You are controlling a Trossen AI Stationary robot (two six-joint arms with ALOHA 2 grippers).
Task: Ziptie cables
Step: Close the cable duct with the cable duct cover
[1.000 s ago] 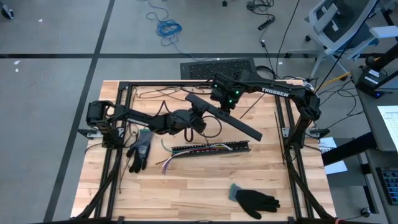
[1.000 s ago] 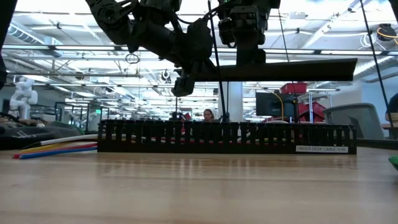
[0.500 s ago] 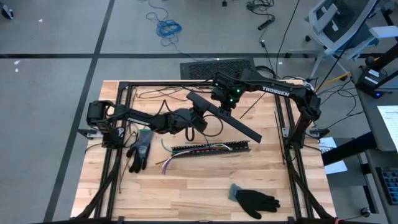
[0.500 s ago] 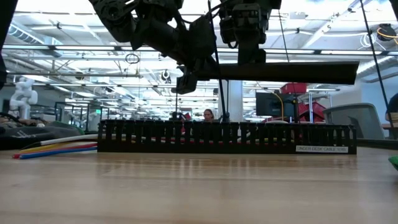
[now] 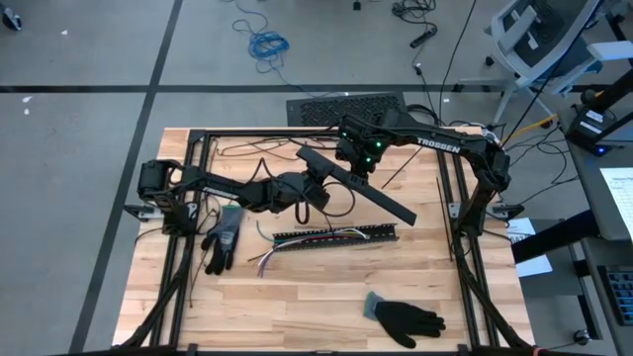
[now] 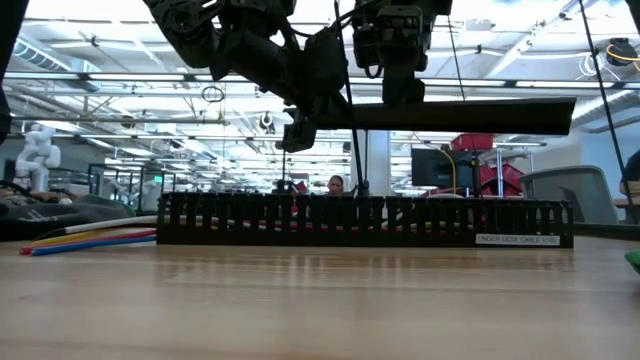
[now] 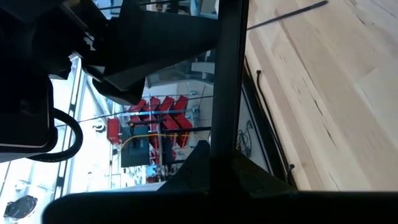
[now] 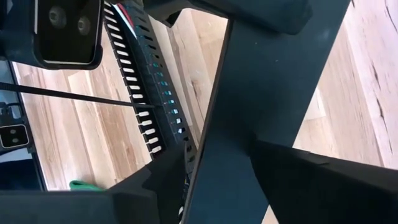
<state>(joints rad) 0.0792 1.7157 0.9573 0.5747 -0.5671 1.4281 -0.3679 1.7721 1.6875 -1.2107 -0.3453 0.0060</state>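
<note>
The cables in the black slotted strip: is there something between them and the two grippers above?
Yes. Both grippers hold a long flat black cover above the table. The right gripper grips its middle, the left gripper its end. It hangs over the slotted strip holding the cables.

White capital letters reading "TROSSEN" stand on the upper link of the right arm (image 5: pixel 436 144) in the high view. In the low view, a small pale label (image 6: pixel 518 239) sits at the lower right end of the black slotted cable tray (image 6: pixel 365 220); its print appears to read "UNDER DESK CABLE", followed by further characters too small to make out. No other lettering is legible.
</note>
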